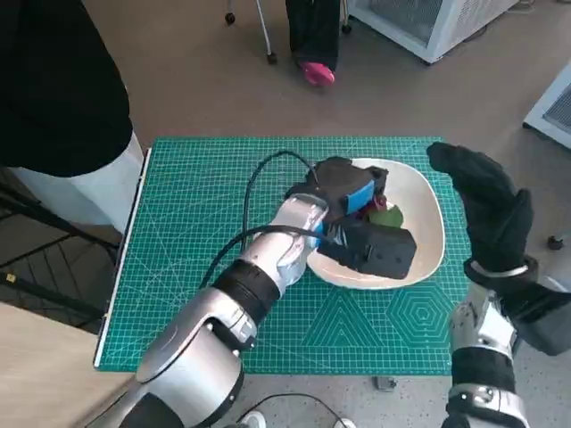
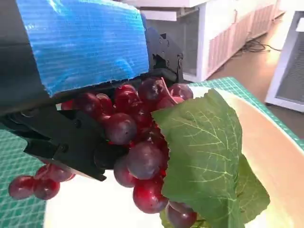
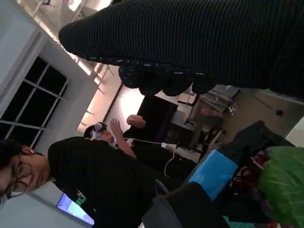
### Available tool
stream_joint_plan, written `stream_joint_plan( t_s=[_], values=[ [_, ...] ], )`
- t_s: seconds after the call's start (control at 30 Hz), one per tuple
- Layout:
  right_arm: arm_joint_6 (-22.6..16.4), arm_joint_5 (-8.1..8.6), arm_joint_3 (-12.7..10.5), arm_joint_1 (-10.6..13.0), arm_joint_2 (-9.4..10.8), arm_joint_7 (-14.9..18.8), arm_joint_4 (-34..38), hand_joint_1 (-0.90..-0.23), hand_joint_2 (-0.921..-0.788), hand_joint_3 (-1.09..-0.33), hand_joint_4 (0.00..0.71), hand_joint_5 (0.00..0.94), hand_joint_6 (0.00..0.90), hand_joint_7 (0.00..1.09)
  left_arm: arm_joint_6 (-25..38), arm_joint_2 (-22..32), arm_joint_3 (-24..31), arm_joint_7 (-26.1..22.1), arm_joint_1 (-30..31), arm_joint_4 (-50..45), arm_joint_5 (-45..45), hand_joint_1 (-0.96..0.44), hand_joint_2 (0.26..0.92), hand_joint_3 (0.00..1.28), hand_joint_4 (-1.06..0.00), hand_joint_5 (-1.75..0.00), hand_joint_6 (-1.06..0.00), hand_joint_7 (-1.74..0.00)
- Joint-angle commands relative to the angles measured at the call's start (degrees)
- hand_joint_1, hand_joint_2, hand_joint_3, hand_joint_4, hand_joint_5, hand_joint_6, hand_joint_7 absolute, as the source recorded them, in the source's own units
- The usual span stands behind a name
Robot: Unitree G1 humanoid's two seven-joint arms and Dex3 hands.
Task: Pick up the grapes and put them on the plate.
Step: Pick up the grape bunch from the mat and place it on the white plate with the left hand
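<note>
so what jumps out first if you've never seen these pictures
The left hand, blue tape on its back, holds a bunch of red grapes with a big green leaf over the white plate. Beside the plate, the gloved right hand is raised, holding nothing.

Tabletop [image 1: 134, 267] carries a green gridded cutting mat [image 1: 205, 294], with a white plate [image 1: 428, 241] resting on the mat's far right portion.
</note>
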Motion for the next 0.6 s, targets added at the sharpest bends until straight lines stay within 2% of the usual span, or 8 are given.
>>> stream_joint_plan(
  t_s=[0.03, 0.2, 0.4, 0.47, 0.53, 0.6],
  values=[
    [0.9, -1.25, 0.6, 1.6, -0.4, -1.7, -0.1, -0.46, -0.921, -0.533, 0.29, 0.0, 0.271, 0.0, -0.5, -0.5, -0.1, 0.4, -1.6, 0.9, -0.5, 0.0, 0.919, 0.38, -0.31, -1.55, -0.31, -1.52],
    [1.1, -1.87, 1.2, 1.7, -0.2, -2.8, -0.6, -0.449, -0.921, -0.547, 0.283, 0.0, 0.265, 0.0, -1.0, -0.6, 0.1, 0.5, -1.6, 1.1, -0.8, 0.0, 0.897, 0.4, -0.33, -1.54, -0.33, -1.51],
    [1.6, -2.05, 2.0, 1.9, 0.0, -3.5, -1.6, -0.438, -0.921, -0.562, 0.274, 0.0, 0.257, 0.0, -1.7, -0.4, 1.3, -0.5, -1.4, 0.9, -2.4, 0.0, 0.812, 0.49, -0.4, -1.5, -0.4, -1.47],
    [1.7, -1.89, 2.1, 1.8, 0.0, -3.5, -1.5, -0.436, -0.921, -0.566, 0.273, 0.0, 0.255, 0.0, -1.9, -0.4, 1.9, -1.3, -1.3, 0.7, -3.4, 0.0, 0.827, 0.44, -0.43, -1.46, -0.42, -1.44],
    [1.7, -1.77, 2.2, 1.7, 0.0, -3.4, -1.3, -0.435, -0.921, -0.568, 0.271, 0.0, 0.255, 0.0, -1.9, -0.5, 2.5, -2.0, -1.2, 0.6, -4.3, 0.06, 0.864, 0.35, -0.45, -1.43, -0.39, -1.3],
    [1.7, -1.71, 2.3, 1.5, 0.0, -3.4, -1.0, -0.435, -0.921, -0.57, 0.27, 0.0, 0.256, 0.0, -1.9, -0.5, 2.9, -2.4, -1.1, 0.6, -4.9, 0.19, 0.893, 0.27, -0.49, -1.41, -0.32, -1.0]
  ],
)
